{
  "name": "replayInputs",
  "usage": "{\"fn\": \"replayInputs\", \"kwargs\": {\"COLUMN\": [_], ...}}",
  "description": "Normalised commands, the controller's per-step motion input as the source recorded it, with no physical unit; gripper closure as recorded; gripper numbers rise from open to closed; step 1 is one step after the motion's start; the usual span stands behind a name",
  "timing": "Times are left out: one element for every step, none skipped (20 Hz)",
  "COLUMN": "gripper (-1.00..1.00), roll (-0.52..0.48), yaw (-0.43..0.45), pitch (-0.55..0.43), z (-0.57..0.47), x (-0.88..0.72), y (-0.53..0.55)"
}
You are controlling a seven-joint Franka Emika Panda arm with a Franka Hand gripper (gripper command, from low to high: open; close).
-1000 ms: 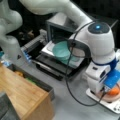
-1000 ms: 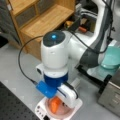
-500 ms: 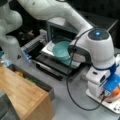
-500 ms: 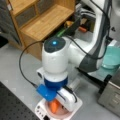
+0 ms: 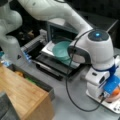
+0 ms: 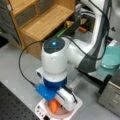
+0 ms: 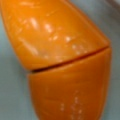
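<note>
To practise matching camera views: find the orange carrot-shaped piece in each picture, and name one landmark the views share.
Front view: the orange piece sits at the right edge, low, under the gripper, on a white scale.
Front view: it lies at bottom centre, below the blue wrist part.
Wrist view: it fills nearly the whole picture.
Shared landmark: the teal bowl, in both front views.

An orange carrot-shaped piece [image 7: 67, 60] — glossy, split by a crosswise seam into two segments — lies directly beneath the fingers, filling the wrist view.
</note>
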Motion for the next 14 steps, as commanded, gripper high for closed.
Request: {"fn": "replayInputs", "kwargs": {"gripper": [-1.00, -1.00, -1.00, -1.00, -1.00, -1.00, -1.00, -1.00, -1.00, -1.00, -1.00, -1.00, -1.00, -1.00], "roll": [-0.370, -0.367, -0.368, -0.368, -0.366, -0.365, -0.362, -0.363, -0.363, -0.360, -0.359, -0.361, -0.358, -0.355], "yaw": [-0.004, -0.006, -0.010, -0.010, -0.007, -0.005, -0.002, 0.000, 0.009, 0.016, 0.024, 0.035, 0.044, 0.049], "pitch": [0.035, 0.030, 0.029, 0.026, 0.024, 0.020, 0.018, 0.015, 0.010, 0.009, 0.009, 0.008, 0.011, 0.012], "z": [-0.03, -0.03, -0.02, -0.03, -0.03, -0.03, -0.03, -0.03, -0.03, -0.02, -0.01, -0.01, -0.02, -0.03], "x": [0.17, 0.16, 0.16, 0.16, 0.16, 0.17, 0.18, 0.18, 0.19, 0.19, 0.19, 0.19, 0.19, 0.19], "y": [0.19, 0.20, 0.20, 0.20, 0.20, 0.19, 0.19, 0.17, 0.16, 0.15, 0.14, 0.12, 0.11, 0.10]}}
